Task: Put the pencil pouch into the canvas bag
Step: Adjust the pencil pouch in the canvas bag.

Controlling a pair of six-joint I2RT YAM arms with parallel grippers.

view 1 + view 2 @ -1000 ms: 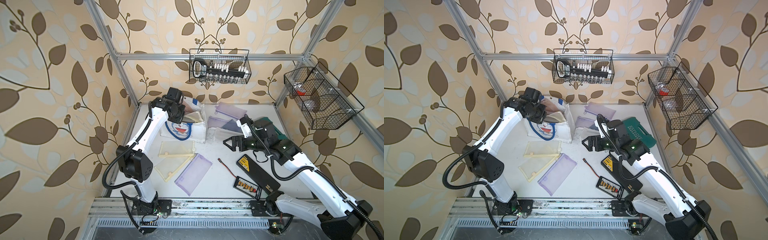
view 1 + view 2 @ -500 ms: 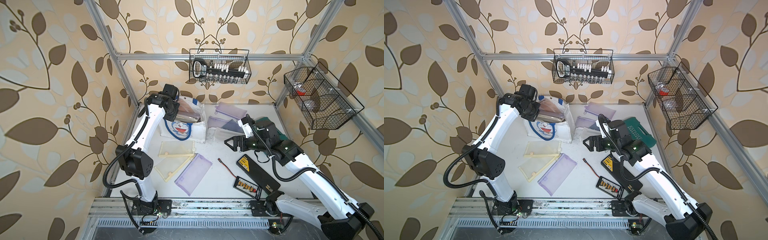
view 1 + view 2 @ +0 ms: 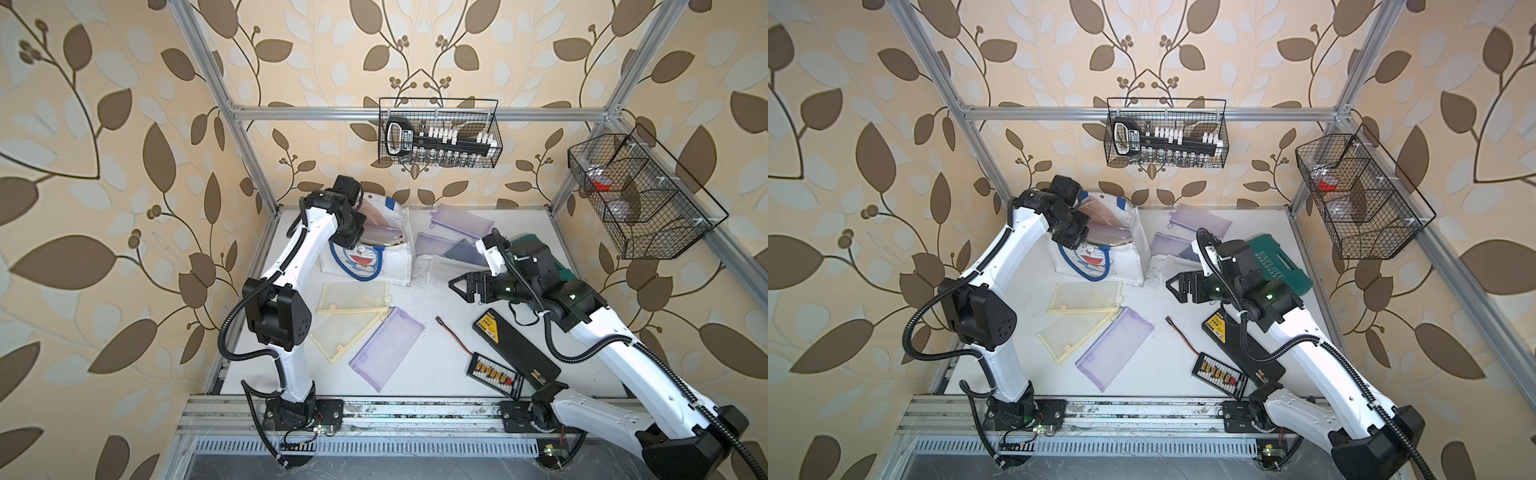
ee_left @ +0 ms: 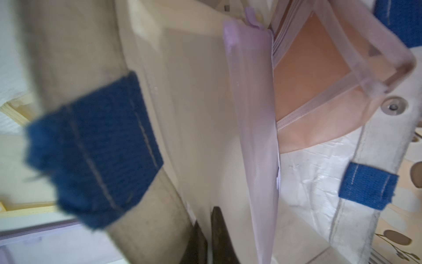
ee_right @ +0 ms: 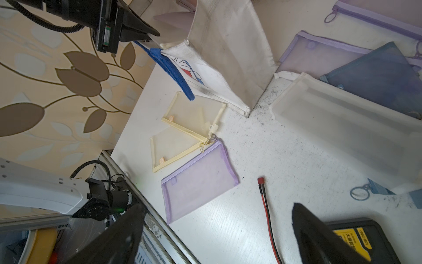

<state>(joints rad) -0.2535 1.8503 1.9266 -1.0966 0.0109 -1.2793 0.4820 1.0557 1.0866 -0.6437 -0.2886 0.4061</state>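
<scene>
The white canvas bag (image 3: 370,266) (image 3: 1100,266) with the blue cat face stands at the back left. My left gripper (image 3: 359,230) (image 5: 155,35) is nearly shut just inside its rim beside a blue handle (image 4: 91,148), both fingers inside the bag. Inside lie a purple pencil pouch (image 4: 258,137) and a pink one (image 4: 308,80). Loose pouches lie on the table: a purple one (image 3: 386,347) (image 5: 196,180), two yellow ones (image 3: 353,297), and several at the back (image 3: 453,249). My right gripper (image 3: 459,286) (image 5: 217,228) hovers open over the table's middle, nothing between its fingers.
A green tool case (image 3: 1279,262) lies under my right arm. A black charger (image 3: 515,349), a connector board (image 3: 494,372) and a red-black wire (image 3: 455,338) lie at the front right. Wire baskets hang on the back wall (image 3: 440,133) and the right wall (image 3: 640,199).
My left gripper has shifted slightly at the bag's rim and a pouch in the bag now lies lower. My right gripper has hardly moved.
</scene>
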